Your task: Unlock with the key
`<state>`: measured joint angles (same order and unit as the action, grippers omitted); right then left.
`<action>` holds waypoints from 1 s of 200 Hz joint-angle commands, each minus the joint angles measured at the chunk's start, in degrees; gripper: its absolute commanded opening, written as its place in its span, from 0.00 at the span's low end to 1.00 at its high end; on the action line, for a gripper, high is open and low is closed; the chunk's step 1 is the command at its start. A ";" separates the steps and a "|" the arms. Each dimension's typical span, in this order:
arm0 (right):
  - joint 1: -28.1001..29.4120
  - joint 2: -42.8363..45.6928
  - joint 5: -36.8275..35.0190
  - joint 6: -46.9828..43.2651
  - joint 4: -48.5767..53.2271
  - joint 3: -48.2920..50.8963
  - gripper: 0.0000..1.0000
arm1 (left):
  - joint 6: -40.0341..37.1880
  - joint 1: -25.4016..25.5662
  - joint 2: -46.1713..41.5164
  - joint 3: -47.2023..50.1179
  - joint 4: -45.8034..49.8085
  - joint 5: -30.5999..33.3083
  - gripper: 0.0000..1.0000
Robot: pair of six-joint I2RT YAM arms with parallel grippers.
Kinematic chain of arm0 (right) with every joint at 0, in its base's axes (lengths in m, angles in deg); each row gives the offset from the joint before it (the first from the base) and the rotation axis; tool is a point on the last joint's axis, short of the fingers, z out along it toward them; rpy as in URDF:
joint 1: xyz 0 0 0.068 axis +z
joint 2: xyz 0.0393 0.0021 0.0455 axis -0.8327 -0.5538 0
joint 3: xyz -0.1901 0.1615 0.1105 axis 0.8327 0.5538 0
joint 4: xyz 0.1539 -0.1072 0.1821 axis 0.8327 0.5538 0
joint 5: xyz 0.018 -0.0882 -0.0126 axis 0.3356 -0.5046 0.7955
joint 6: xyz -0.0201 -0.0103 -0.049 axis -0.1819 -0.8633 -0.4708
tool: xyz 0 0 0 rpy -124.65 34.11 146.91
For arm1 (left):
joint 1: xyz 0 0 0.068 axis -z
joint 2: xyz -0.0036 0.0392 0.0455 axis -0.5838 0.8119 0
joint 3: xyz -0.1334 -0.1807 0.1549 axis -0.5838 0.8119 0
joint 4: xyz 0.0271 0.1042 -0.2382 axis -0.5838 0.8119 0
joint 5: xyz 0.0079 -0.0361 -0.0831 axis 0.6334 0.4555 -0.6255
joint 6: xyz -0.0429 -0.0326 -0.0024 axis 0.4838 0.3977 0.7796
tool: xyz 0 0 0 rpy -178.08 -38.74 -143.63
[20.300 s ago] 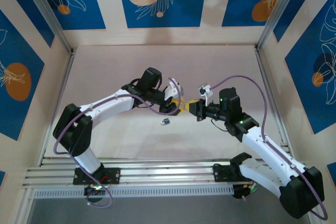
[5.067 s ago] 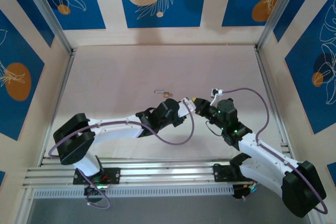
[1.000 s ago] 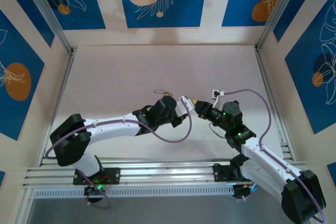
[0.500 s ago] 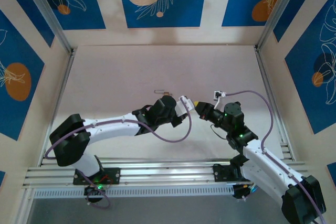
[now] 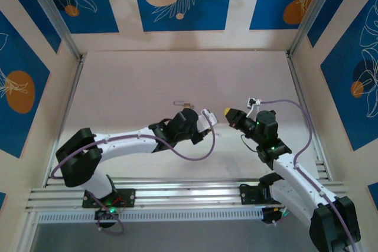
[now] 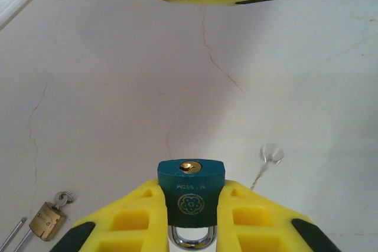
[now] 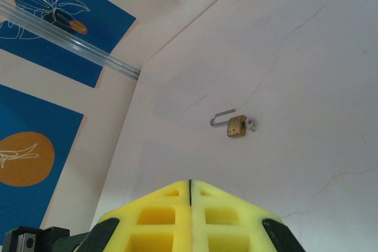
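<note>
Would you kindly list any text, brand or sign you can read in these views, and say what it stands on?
Teal padlock: one embossed line above a round emblem, too blurred to read with certainty.
Brass padlock: too small to show any text.

The desk (image 5: pixel 130 87) was pale and matt, crossed by thin hairline cracks. A brass padlock (image 5: pixel 188 107) lay flat on it near the middle. Its silver shackle (image 7: pixel 221 116) stuck out at one end, with a small ring (image 7: pixel 251 124) at the other. Apart from it lay a tiny glinting thing (image 6: pixel 271 155), too small to tell.
</note>
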<state>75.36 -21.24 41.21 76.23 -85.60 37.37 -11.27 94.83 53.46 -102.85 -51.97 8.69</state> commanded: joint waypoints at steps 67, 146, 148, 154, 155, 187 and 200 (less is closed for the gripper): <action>-1.74 -0.25 -1.35 -1.67 8.56 -2.60 0.00 | 1.25 -0.53 1.75 0.74 -0.09 2.97 0.17; -3.93 -6.10 -2.57 -4.73 24.95 -7.23 0.00 | 5.80 -0.49 5.83 1.63 7.15 9.52 0.16; -3.93 -6.31 -2.58 -4.93 25.17 -7.30 0.00 | 5.83 -0.49 5.85 1.70 7.16 9.53 0.16; -3.95 -6.85 -2.59 -5.54 25.96 -7.55 0.00 | 6.08 -0.49 5.60 2.05 7.03 9.37 0.16; -3.91 -6.93 -2.61 -5.66 26.13 -7.57 0.00 | 6.09 -0.49 5.57 2.15 6.99 9.37 0.16; -4.24 -8.41 -4.04 -8.56 30.50 -8.67 0.01 | 6.15 -0.49 5.32 2.98 7.22 10.51 0.16; -4.27 -8.63 -3.88 -9.01 30.75 -8.64 0.01 | 6.23 -0.49 5.57 2.95 7.77 11.08 0.16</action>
<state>71.51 -29.63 38.30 70.15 -59.04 30.57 -6.33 94.81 58.88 -100.30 -45.52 17.67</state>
